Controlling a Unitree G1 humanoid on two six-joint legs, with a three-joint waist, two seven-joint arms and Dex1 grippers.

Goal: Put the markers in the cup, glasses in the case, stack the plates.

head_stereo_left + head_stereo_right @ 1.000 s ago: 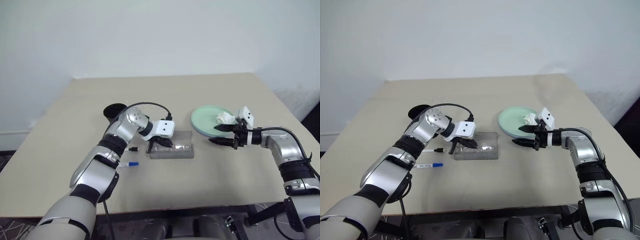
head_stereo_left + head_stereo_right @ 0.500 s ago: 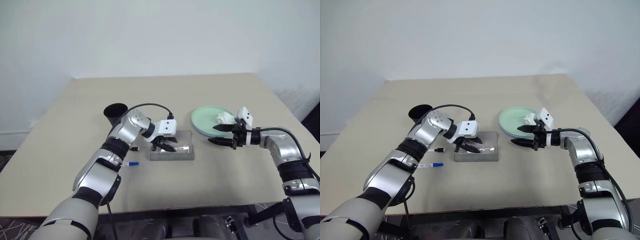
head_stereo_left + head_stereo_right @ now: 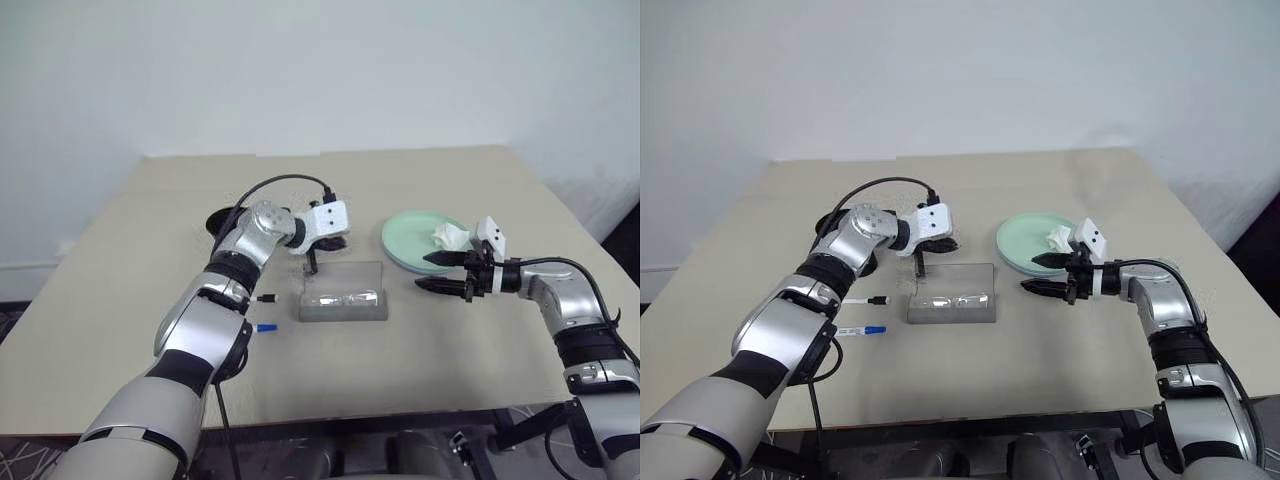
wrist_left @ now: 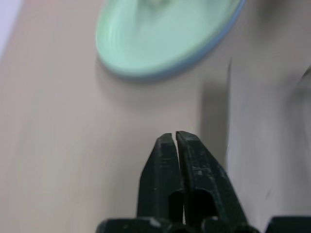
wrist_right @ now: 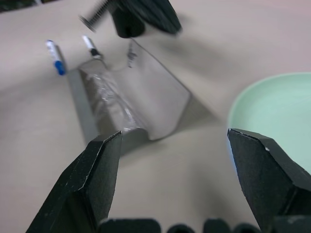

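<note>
The grey case [image 3: 343, 305] lies open at the table's middle, its lid [image 3: 345, 272] raised at the far side. The clear glasses [image 3: 343, 298] lie inside it. My left gripper [image 3: 312, 264] hangs shut and empty just behind the lid's left end, pointing right and partly down. The black cup [image 3: 213, 222] is mostly hidden behind my left arm. Two markers lie left of the case, the black-capped one [image 3: 265, 297] and the blue-capped one [image 3: 265, 327]. The mint plate [image 3: 415, 245] rests on the blue plate [image 4: 214, 46]. My right gripper [image 3: 440, 271] stands open between case and plates.
A crumpled white tissue [image 3: 450, 236] lies on the mint plate, close to my right gripper. A black cable [image 3: 280, 185] loops above my left wrist. The beige table [image 3: 400, 370] has free room at the front and along the far side.
My left gripper opened over the case, then drew up and back past the lid and shut again. The glasses stay in the case. The right arm has not moved.
</note>
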